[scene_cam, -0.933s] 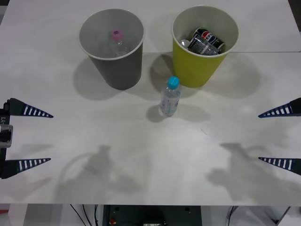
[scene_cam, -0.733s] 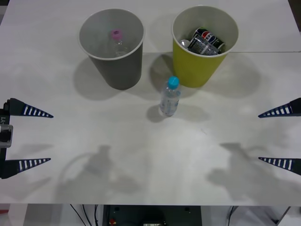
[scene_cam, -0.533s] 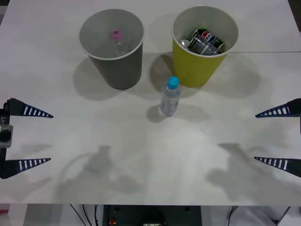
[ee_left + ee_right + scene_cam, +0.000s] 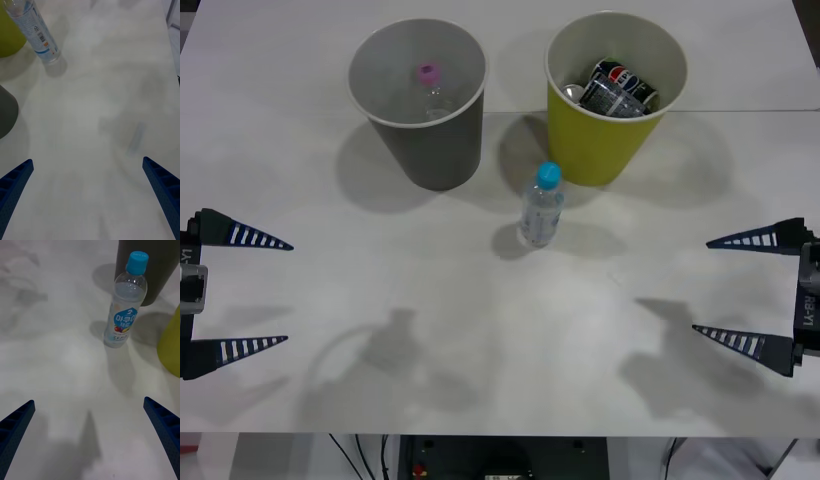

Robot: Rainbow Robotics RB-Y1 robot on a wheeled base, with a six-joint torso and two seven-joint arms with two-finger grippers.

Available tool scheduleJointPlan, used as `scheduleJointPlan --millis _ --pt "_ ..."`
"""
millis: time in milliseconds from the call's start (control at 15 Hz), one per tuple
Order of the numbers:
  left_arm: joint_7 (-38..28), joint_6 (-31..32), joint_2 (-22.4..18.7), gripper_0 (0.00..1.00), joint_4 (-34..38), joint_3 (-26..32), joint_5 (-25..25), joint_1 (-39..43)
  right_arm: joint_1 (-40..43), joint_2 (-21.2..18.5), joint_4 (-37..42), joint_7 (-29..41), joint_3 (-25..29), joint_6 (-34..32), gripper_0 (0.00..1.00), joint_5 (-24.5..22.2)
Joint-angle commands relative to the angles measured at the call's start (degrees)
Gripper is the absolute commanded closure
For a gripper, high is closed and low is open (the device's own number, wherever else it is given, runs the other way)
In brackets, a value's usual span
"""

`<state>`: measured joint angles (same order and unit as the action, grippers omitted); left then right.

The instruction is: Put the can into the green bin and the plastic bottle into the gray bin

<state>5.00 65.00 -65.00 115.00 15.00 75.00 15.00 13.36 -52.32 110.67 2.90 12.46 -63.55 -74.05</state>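
Two cans (image 4: pixel 617 86) already lie in the green bin (image 4: pixel 600 150). The plastic bottle (image 4: pixel 541 206) stands upright on the table (image 4: pixel 480 330) before the green bin, ungrasped. Right gripper (image 4: pixel 745 296) and left gripper (image 4: pixel 242 292): fingers wide open, empty.

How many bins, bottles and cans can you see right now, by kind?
Bins: 2, the gray bin and the green bin.
Bottles: 2, the plastic bottle standing on the table and a pink-capped bottle in the gray bin.
Cans: at least 2, cans in the green bin.
Total: 6.
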Motion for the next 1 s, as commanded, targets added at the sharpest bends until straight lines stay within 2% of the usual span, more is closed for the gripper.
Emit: scheduleJointPlan --millis 67,200,333,1000 --pt "0.0 0.0 0.0 0.0 0.0 0.0 0.0 0.0 -1.2 3.0 -3.8 -0.7 -4.2 2.6 0.0 2.4" --pt "0.0 0.0 0.0 0.0 0.0 0.0 0.0 0.0 -2.8 5.0 -7.7 -1.8 -7.5 4.0 0.0 5.6" --pt "0.0 0.0 0.0 0.0 0.0 0.0 0.0 0.0 -4.1 7.5 -10.5 -2.9 -8.8 4.2 0.0 6.8" --pt "0.0 0.0 0.0 0.0 0.0 0.0 0.0 0.0 -13.1 20.0 -23.5 -8.5 -12.0 5.0 0.0 6.9"
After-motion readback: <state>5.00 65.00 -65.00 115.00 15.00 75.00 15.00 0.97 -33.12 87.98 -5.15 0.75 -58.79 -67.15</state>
